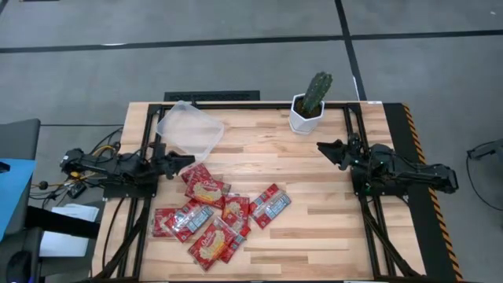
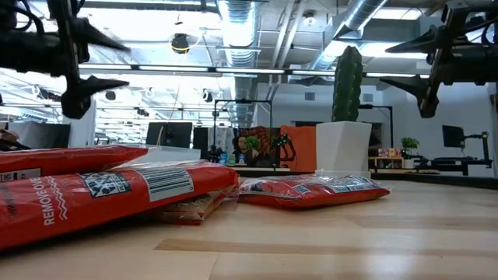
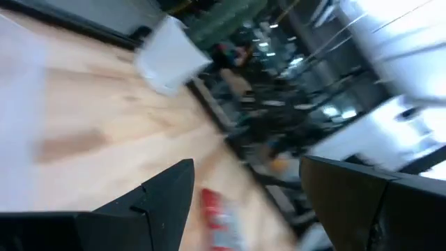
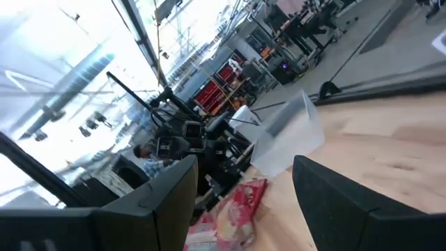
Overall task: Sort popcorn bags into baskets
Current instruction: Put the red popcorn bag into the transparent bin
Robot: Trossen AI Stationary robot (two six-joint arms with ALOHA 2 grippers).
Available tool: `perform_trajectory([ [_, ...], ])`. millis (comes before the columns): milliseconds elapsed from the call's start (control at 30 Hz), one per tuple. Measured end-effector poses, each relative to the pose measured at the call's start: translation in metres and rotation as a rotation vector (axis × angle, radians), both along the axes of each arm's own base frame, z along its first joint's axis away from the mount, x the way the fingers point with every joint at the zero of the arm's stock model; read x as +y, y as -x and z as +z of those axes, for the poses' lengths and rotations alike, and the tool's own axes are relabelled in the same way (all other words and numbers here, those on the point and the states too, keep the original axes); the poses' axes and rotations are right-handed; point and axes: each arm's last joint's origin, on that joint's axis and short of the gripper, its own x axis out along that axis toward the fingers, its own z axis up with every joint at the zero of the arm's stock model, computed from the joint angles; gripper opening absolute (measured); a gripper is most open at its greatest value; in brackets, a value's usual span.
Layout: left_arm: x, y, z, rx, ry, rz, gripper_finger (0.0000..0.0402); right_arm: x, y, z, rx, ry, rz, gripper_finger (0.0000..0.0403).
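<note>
On table: popcorn bags overlap, count unclear; left end effector, right end effector released.

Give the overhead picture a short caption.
Two open grippers, left and right, flank popcorn bags; clear tray empty.

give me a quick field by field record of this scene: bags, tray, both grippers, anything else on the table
popcorn bags: about eight red packets, clustered and partly overlapping, front centre of the table
basket: clear tray, back left, empty, no bags in it
left gripper: open, empty, raised between the tray and the bags
right gripper: open, empty, raised at the right, below the cactus pot
cactus pot: white, back centre-right, upright
bags sorted: none yet
</note>
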Motion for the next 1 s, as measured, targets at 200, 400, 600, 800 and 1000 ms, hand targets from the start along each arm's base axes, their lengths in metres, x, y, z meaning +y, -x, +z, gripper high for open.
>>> perform_trajectory([
  [200,-0.005,0.003,0.041,-0.093,0.038,-0.197,0.0249,0.000,0.000,0.001,-0.027,-0.067,0.010,0.0260],
  [400,-0.007,-0.003,0.088,0.441,-0.008,-0.217,0.0241,0.000,0.001,0.005,-0.019,-0.027,0.009,0.0260],
  [600,-0.015,-0.032,0.083,1.031,0.099,-0.169,0.0232,0.000,0.000,-0.001,0.048,-0.018,0.006,0.0260],
  [800,-0.025,-0.057,0.053,1.185,0.093,-0.127,0.0249,0.000,0.000,-0.006,0.099,-0.026,0.006,0.0260],
  [1000,-0.025,-0.052,0.026,1.211,0.228,-0.058,0.0304,0.000,0.000,-0.006,0.100,-0.026,0.008,0.0260],
])
